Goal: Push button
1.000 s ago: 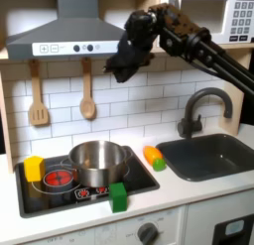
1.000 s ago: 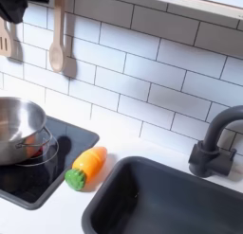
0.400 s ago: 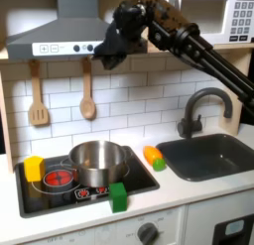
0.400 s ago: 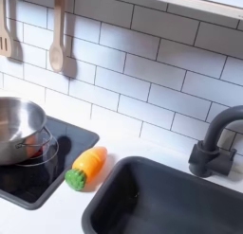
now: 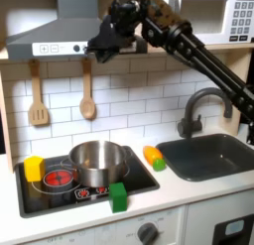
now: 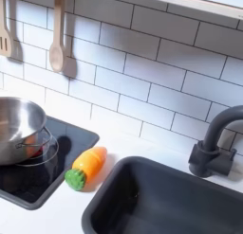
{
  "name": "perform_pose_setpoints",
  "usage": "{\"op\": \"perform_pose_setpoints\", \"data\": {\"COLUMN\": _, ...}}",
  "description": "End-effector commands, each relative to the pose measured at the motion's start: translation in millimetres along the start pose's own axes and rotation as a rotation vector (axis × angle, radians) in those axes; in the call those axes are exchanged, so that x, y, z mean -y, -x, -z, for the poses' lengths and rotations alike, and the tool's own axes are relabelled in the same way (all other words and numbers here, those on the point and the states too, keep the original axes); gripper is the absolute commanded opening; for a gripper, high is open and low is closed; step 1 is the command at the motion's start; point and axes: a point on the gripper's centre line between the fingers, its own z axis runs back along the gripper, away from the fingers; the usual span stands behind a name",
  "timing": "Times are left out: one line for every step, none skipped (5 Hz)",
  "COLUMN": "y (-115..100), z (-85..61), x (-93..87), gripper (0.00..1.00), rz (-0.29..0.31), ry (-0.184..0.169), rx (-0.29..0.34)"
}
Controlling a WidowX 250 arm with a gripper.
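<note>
A row of small round buttons (image 5: pixel 77 49) sits on the front strip of the grey range hood (image 5: pixel 55 33), at the upper left of the first exterior view. My gripper (image 5: pixel 96 53) hangs on the black arm that reaches in from the upper right. Its dark fingers are drawn together to a point, with nothing held. The tip is at the right end of the button row, level with it. I cannot tell whether it touches a button.
Below the hood hang a spatula (image 5: pixel 38 95) and a wooden spoon (image 5: pixel 87 94). A steel pot (image 5: pixel 97 162) and a yellow block sit on the stove, and a green block on the counter in front of it. A toy carrot (image 6: pixel 85 167) lies beside the sink (image 6: pixel 161 202) and faucet (image 6: pixel 214 143).
The gripper has moved left and slightly up along the hood, from just below the right part of the hood to the right end of the button row. Nothing on the counter has moved.
</note>
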Motion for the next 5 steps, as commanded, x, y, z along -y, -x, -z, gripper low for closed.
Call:
{"op": "perform_pose_setpoints", "data": {"y": -9.5, "z": 4.1, "x": -0.2, "gripper": 0.0, "rz": 0.001, "ry": 0.004, "rx": 0.022}}
{"op": "perform_pose_setpoints", "data": {"y": -12.2, "z": 7.1, "x": 0.9, "gripper": 0.0, "rz": 0.001, "ry": 0.004, "rx": 0.031}}
{"op": "perform_pose_setpoints", "data": {"y": -15.6, "z": 7.0, "x": -2.0, "gripper": 0.0, "rz": -0.005, "ry": 0.005, "rx": 0.04}}
{"op": "perform_pose_setpoints", "data": {"y": -19.9, "z": 7.3, "x": -2.5, "gripper": 0.0, "rz": -0.006, "ry": -0.001, "rx": 0.042}}
{"op": "perform_pose_setpoints", "data": {"y": -22.8, "z": 7.8, "x": -5.9, "gripper": 0.0, "rz": -0.006, "ry": -0.006, "rx": 0.05}}
